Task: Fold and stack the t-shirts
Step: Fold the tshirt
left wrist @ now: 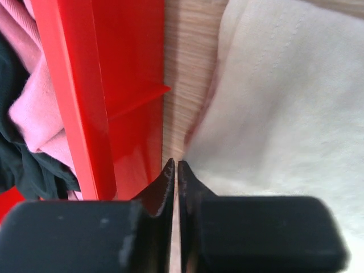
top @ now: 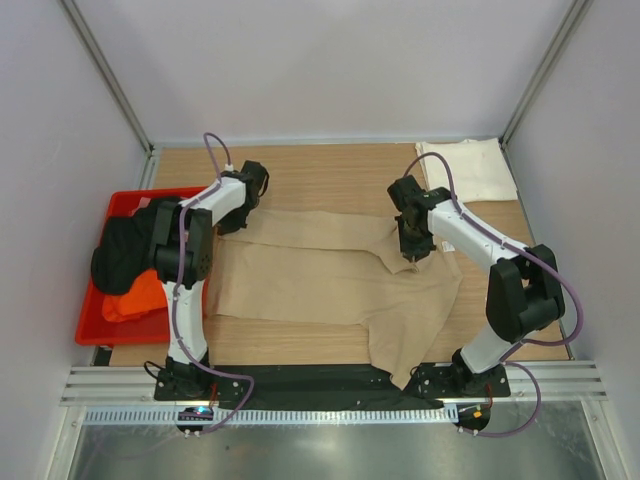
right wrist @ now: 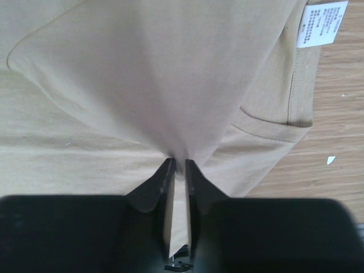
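Robot lab cell: white panels [top: 320,60], aluminium framing [top: 104,65].

Just left of my left fingers [left wrist: 162,185] stands the wall of the bin [left wrist: 114,102], with heaped shirts [left wrist: 34,108] inside, beyond it. Right of those fingers lies the edge of the spread shirt [left wrist: 284,114], with a strip of table [left wrist: 185,68] ahead between the two. My right fingers [right wrist: 159,182] have a fold of that shirt between them, and its label [right wrist: 321,23] sits ahead and to the right. Beyond them and to the right, a folded shirt [top: 468,168] lies in the table's far corner.
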Controlling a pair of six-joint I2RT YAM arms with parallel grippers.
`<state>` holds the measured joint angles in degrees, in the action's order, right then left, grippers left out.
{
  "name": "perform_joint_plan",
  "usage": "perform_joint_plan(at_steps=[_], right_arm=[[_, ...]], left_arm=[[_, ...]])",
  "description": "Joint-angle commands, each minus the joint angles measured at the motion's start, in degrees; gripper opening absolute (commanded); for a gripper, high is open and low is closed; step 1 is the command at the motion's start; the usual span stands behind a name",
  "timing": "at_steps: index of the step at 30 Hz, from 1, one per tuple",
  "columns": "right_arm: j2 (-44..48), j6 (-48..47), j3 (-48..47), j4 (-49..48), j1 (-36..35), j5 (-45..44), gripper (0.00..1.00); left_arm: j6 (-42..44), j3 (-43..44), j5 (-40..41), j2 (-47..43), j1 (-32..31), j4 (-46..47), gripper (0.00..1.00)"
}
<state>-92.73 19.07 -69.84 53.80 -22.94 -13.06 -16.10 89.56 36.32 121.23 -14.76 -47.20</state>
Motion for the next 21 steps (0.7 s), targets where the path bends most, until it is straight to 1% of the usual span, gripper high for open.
perform_joint_plan(at_steps=[1,3,4,6,7,9,10,11,12,13,14,16,17,19,21], right_arm=[[1.6,1.5,-1.6,-0.7,-0.2,0.1,0.22],[2.6,2.3,-2.6,-0.5,0.3,0.1,0.31],[3.1,2.5,-3.5,-0.5,1.2,0.3,0.37],[4.0,3.2,-4.0,-1.8,2.7,0.1,0.41],[4.2,3.2,-3.9,-2.5,5.2,0.0,0.42],[3.9,2.6,-3.6,-5.0,8.4,2.5,0.42],[3.6,2.2,-3.2,-6.2,12.3,3.6,0.41],[3.6,1.8,-2.8,-7.6,13.9,4.8,0.40],[3.3,0.9,-2.5,-11.1,15.8,7.8,0.40],[3.1,0.7,-2.6,-12.7,17.0,8.5,0.40],[2.6,0.3,-2.8,-15.7,19.5,9.7,0.39],[1.4,-1.6,-3.2,-19.7,20.7,15.1,0.39],[0.7,-2.1,-3.5,-21.4,21.4,16.4,0.40],[-2.3,-3.9,-5.8,-23.1,22.1,17.8,0.41],[-4.4,-4.9,-8.0,-24.0,24.9,18.2,0.42]], left_arm=[[-1.2,0.9,2.8,0.2,0.0,-2.7,0.07],[-1.6,1.7,3.0,-0.7,-0.2,-3.7,0.14],[-1.7,2.0,2.9,-1.3,-0.3,-4.1,0.23],[-1.4,2.4,2.4,-3.7,-0.4,-4.1,0.31],[-1.5,2.6,1.7,-4.6,-0.5,-4.0,0.33],[-2.0,3.4,-2.9,-7.1,-0.6,-3.3,0.33],[-2.1,3.6,-5.5,-7.8,-1.2,-2.0,0.34],[-2.4,3.2,-10.4,-8.7,-1.5,-0.9,0.34],[-3.2,2.8,-13.9,-9.9,-1.9,0.4,0.35],[-3.9,2.5,-16.6,-10.4,-1.8,3.1,0.36],[-4.6,2.1,-21.0,-10.5,-1.8,4.4,0.36],[-6.6,2.6,-23.2,-9.6,-1.9,6.6,0.36],[-6.9,3.0,-24.0,-8.9,-1.8,7.0,0.36],[-7.5,5.3,-25.8,-5.9,-1.8,7.6,0.36],[-7.5,7.5,-26.2,-3.6,-1.8,7.4,0.36]])
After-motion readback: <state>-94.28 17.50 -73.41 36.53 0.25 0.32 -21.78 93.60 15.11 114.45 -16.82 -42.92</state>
